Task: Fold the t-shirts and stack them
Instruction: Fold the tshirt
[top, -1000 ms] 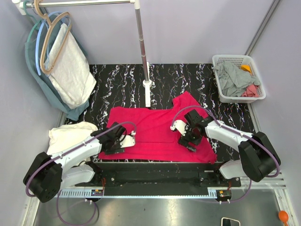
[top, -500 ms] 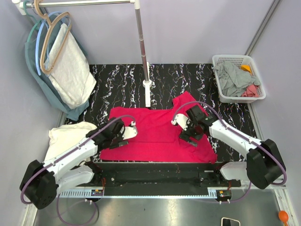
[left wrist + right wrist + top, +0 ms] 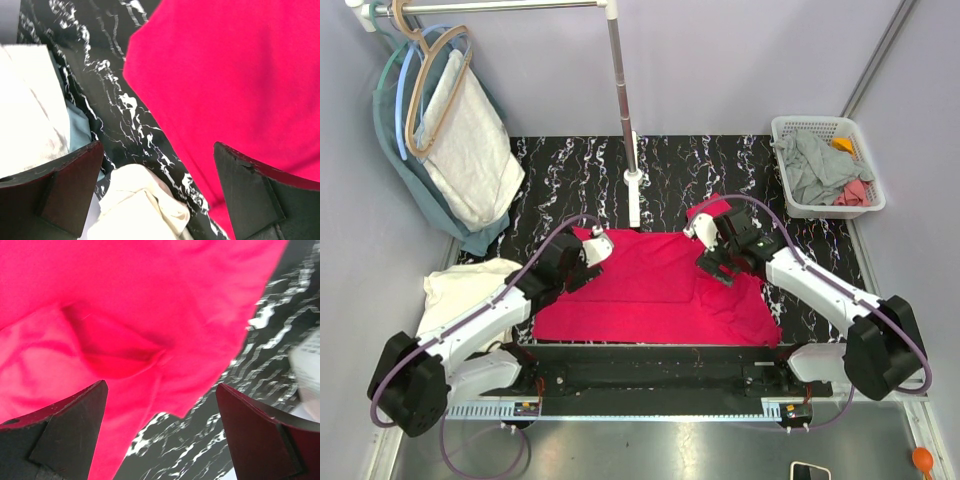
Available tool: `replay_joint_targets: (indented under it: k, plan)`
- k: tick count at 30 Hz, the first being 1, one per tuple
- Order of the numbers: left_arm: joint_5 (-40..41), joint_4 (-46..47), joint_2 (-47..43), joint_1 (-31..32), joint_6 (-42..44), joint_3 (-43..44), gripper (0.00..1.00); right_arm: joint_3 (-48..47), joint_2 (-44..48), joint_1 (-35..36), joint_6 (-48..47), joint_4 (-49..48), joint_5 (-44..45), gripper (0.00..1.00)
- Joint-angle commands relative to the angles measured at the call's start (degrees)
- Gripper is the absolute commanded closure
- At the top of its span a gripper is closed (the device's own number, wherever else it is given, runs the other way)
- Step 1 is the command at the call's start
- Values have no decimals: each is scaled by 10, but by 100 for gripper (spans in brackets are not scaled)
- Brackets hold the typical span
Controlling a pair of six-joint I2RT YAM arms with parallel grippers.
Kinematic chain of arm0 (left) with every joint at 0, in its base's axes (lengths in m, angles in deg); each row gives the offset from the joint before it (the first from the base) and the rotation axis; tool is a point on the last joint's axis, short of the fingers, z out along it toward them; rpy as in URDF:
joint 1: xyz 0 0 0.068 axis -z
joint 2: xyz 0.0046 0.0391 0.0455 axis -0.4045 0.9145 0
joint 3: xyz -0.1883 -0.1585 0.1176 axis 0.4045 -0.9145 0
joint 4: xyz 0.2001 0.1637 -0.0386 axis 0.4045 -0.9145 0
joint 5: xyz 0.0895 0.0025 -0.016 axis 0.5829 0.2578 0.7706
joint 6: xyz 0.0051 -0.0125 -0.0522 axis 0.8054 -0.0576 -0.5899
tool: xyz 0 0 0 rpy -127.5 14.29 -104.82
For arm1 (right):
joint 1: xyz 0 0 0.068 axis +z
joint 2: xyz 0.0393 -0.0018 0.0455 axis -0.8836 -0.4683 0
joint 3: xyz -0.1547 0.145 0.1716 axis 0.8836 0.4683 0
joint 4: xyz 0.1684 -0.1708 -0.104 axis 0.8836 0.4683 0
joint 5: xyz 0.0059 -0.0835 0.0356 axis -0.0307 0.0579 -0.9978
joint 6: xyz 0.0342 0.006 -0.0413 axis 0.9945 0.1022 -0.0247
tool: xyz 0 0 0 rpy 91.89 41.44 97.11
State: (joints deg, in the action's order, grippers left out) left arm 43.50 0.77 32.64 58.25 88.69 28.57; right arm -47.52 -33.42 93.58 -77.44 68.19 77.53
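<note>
A crimson red t-shirt [image 3: 655,290] lies spread on the black marble table [image 3: 570,170]. My left gripper [image 3: 576,264] hovers open over its far left corner. In the left wrist view the red t-shirt [image 3: 225,75] fills the right side and nothing sits between the fingers [image 3: 65,190]. My right gripper [image 3: 716,256] stands open above the far right sleeve. The right wrist view shows the red t-shirt's [image 3: 125,315] sleeve edge over the table [image 3: 200,445]. A cream-white t-shirt [image 3: 468,287] lies bunched at the left table edge and appears as the cream-white t-shirt [image 3: 135,205] below my left jaws.
A white basket [image 3: 778,130] at the far right holds grey [image 3: 815,165], pink [image 3: 855,193] and orange cloth. A metal pole [image 3: 620,100] stands at the back centre on its base [image 3: 635,200]. Pale cloth [image 3: 470,150] and a teal garment [image 3: 430,205] hang on hangers at the left.
Both grippers have moved from the near part of the red t-shirt toward its far edge, and their jaws have widened. The shirt lies much as before.
</note>
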Motion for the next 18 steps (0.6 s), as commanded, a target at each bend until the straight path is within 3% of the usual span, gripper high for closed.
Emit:
replay_joint_targets:
  k: [1, 10, 18]
  plan:
    - [24, 75, 37, -17, -42, 47, 1, -19, -13, -6, 10, -99, 68, 0]
    - [4, 125, 117, -73, -59, 89, 1, -90, -92, -120, 69, -132, 36, 0]
    - [-52, 87, 190, -150, -135, 181, 1, -133, -151, -176, 112, -142, 43, 0]
